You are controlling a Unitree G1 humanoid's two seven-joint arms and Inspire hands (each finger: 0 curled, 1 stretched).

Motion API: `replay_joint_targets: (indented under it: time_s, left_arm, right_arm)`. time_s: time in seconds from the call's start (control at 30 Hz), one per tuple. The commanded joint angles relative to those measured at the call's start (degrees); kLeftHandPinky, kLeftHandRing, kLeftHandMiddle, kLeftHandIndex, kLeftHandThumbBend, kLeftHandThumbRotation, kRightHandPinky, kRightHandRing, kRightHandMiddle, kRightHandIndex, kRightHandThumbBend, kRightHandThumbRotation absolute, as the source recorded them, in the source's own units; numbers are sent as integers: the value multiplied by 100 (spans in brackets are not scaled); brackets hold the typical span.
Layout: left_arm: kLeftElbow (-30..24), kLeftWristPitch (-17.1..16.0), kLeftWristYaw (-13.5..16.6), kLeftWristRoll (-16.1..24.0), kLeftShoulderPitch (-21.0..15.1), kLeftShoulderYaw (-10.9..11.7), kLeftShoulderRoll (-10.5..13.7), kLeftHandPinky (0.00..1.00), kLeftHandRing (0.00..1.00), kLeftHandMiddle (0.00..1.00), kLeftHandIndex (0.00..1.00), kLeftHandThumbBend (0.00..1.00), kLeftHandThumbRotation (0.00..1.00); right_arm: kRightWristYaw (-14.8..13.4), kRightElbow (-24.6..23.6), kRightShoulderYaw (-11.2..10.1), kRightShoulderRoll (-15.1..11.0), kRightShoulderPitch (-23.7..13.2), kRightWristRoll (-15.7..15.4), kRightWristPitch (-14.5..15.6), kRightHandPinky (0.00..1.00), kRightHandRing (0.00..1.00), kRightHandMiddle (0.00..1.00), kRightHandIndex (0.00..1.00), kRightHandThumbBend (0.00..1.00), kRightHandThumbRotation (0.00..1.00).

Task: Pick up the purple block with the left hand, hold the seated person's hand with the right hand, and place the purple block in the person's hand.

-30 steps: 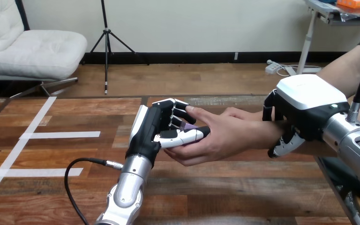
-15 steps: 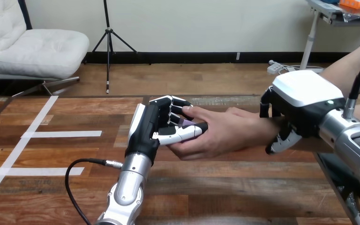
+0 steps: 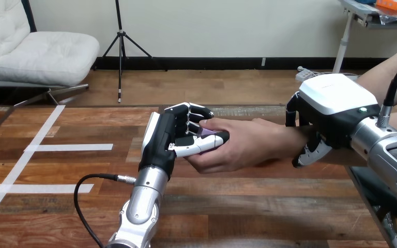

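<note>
**Handover, both hands engaged**

Pinched the purple block (image 3: 207,136) between thumb and curled fingers of the left hand (image 3: 171,135), above the wooden table (image 3: 57,206), near its middle. Rested block and thumb against the palm of the person's hand (image 3: 244,147), stretched in from the view's right, its fingers cupped beneath. Clasped the person's wrist (image 3: 289,140) with the right hand (image 3: 326,108), fingers curled beneath, white shell on top.

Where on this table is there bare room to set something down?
Left of the left hand, the table is bare but for white tape stripes. Another free strip lies near the robot, below the person's hand. Crowded: left hand, purple block, person's hand and right hand meet mid-right.
</note>
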Motion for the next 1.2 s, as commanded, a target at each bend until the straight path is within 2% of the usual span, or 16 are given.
replay_joint_targets:
  time_s: [0.0,0.93,1.17]
  left_arm:
    - [-401,-26,-171,48,-422,-189,-512,34,41,47,47,80,0]
    - [-424,48,-362,-30,-386,-191,-598,33,40,45,47,80,0]
    - [-427,65,-389,-66,-380,-181,-606,33,40,45,47,79,0]
  right_arm:
    - [-153,-61,-159,4,-506,-42,18,28,36,44,48,78,0]
    - [-174,-28,-164,46,-529,-11,63,27,34,42,48,79,0]
    - [-315,31,-115,-40,-523,-98,-115,26,33,41,48,80,0]
